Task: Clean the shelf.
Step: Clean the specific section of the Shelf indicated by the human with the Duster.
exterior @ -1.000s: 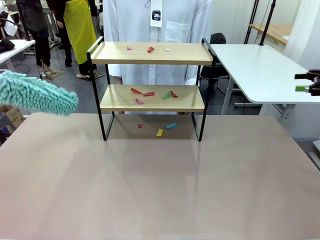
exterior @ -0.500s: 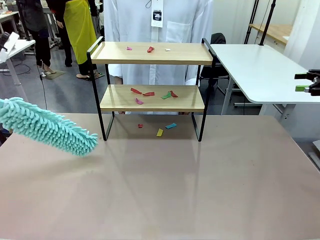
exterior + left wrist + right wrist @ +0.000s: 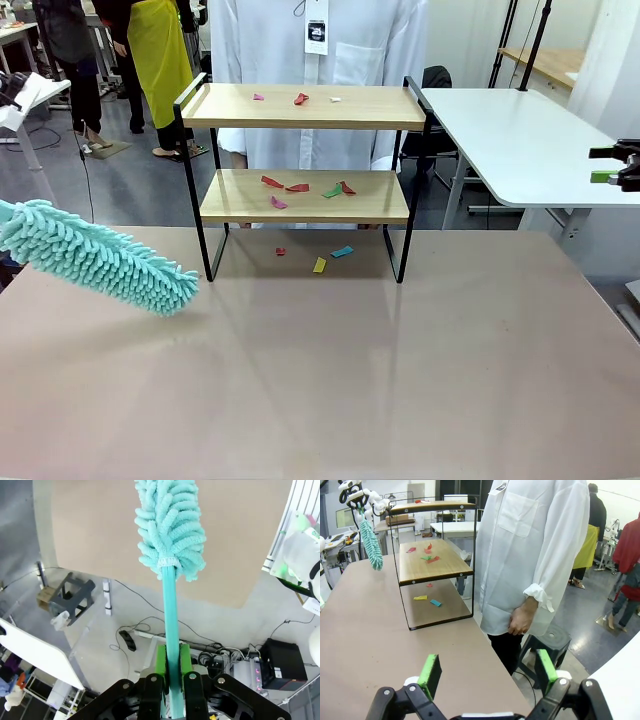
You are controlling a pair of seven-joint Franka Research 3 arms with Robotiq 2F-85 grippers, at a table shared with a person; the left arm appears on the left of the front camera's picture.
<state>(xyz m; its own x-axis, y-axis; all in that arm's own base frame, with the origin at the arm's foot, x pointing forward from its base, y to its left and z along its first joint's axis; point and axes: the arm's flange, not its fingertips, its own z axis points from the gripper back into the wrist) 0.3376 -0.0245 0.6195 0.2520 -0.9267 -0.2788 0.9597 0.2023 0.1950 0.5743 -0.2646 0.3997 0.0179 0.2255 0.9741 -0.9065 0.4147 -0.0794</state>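
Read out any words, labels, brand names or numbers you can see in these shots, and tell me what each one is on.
No text is legible.
The badge on the person's white coat: a dark mark and small print, too small to read.
The shelf and the duster: no print visible.

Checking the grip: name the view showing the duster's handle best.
Left wrist view: the duster handle stands clamped between the left gripper's green pads. Front view shows the fluffy head; right wrist view, the duster far off.
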